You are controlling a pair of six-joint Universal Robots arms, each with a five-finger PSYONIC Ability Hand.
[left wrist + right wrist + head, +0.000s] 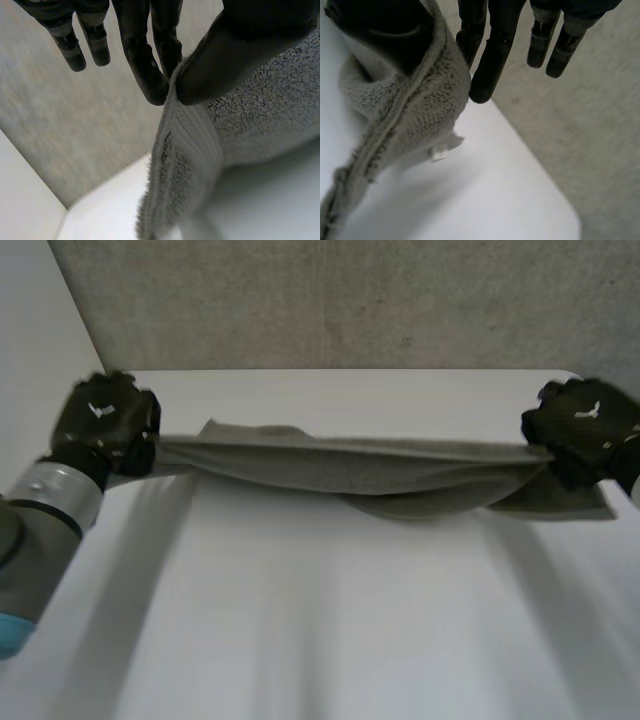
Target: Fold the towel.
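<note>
One grey towel (380, 468) hangs strung from left hand (105, 420) to right hand (585, 430), its middle sagging toward the table (320, 620) — soft, light terry that will likely droop wherever unsupported. Each hand pinches an end between thumb and fingers — corners look the surest hold.

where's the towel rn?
Head view: towel stretched over the far side of the table, left hand pinching one end, right hand the other.

Nubbly grey terry-cloth towel (265, 120), smooth matt white table (320, 620), rough speckled wall (330, 300)
</note>
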